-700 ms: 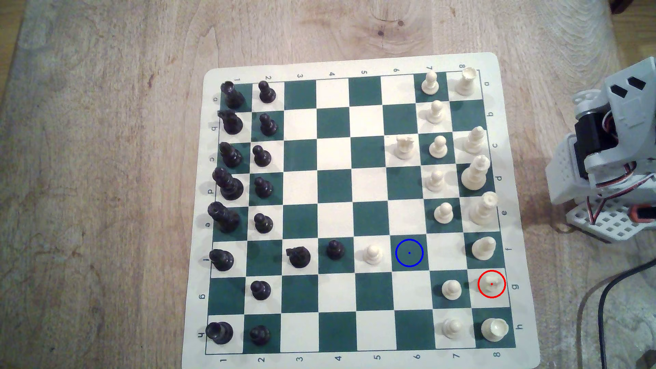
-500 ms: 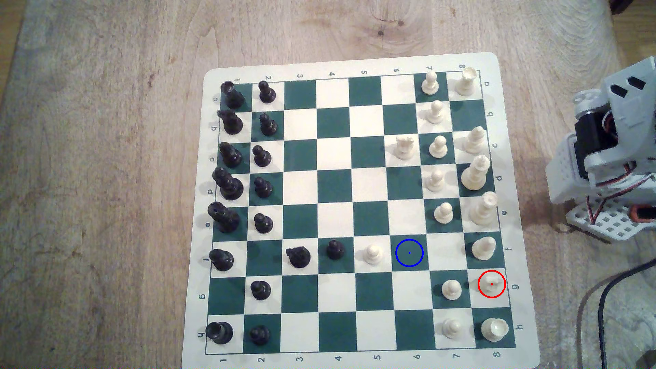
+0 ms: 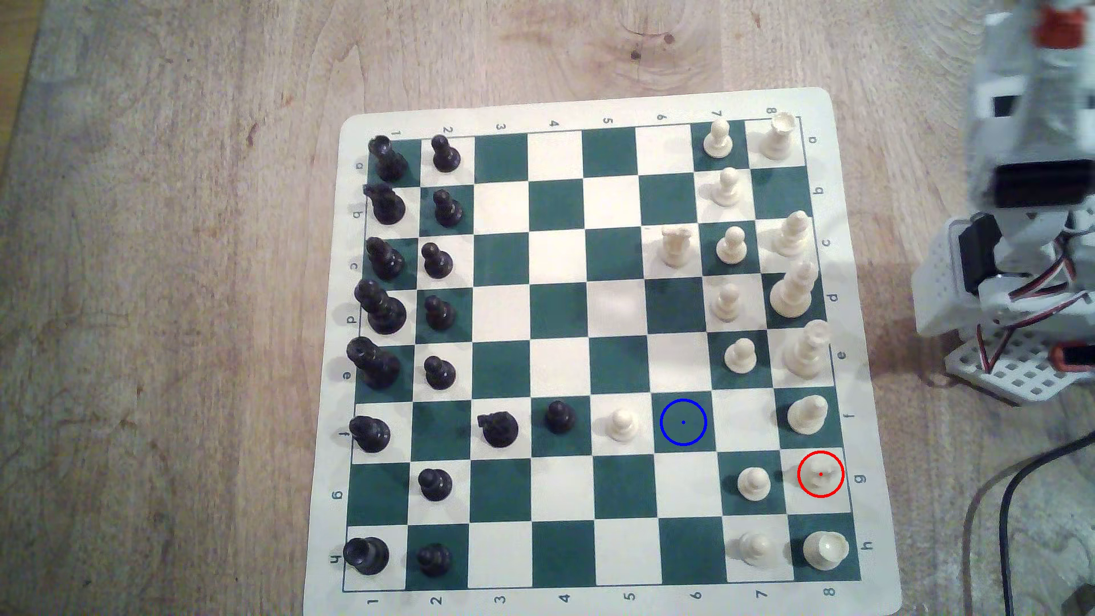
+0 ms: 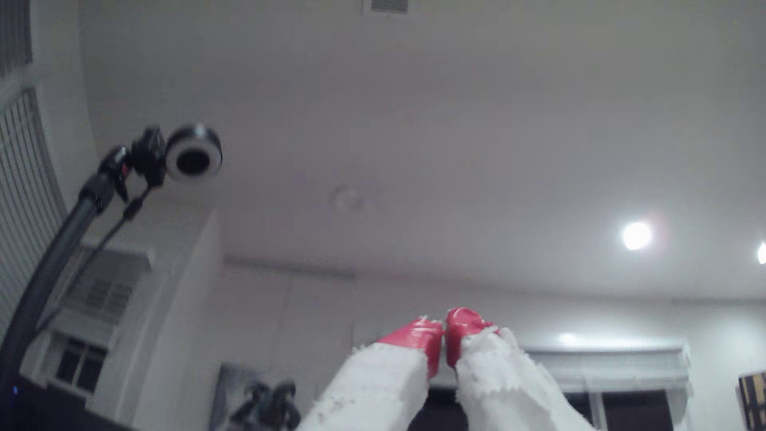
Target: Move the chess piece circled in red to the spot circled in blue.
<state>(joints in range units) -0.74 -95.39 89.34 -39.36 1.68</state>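
The chess piece circled in red (image 3: 820, 474) is a small cream knight standing on a cream square at the board's right edge in the exterior view, second row from the bottom. The spot circled in blue (image 3: 683, 422) is a bare dark green square, two columns left and one row up from it. My gripper (image 3: 1060, 26) is blurred and raised high off the board, at the exterior view's top right. In the wrist view the gripper (image 4: 444, 327) points at the ceiling, its red-tipped fingers (image 4: 418, 333) pressed together with nothing between them.
A cream pawn (image 3: 753, 483), a cream rook (image 3: 825, 549) and a cream bishop (image 3: 807, 414) stand close around the knight. Another cream pawn (image 3: 622, 425) sits just left of the blue ring. The arm's base (image 3: 1007, 367) and a black cable (image 3: 1007, 533) lie right of the board.
The arm has swung upward, so its upper part and gripper now reach the exterior view's top right corner. No chess piece has moved.
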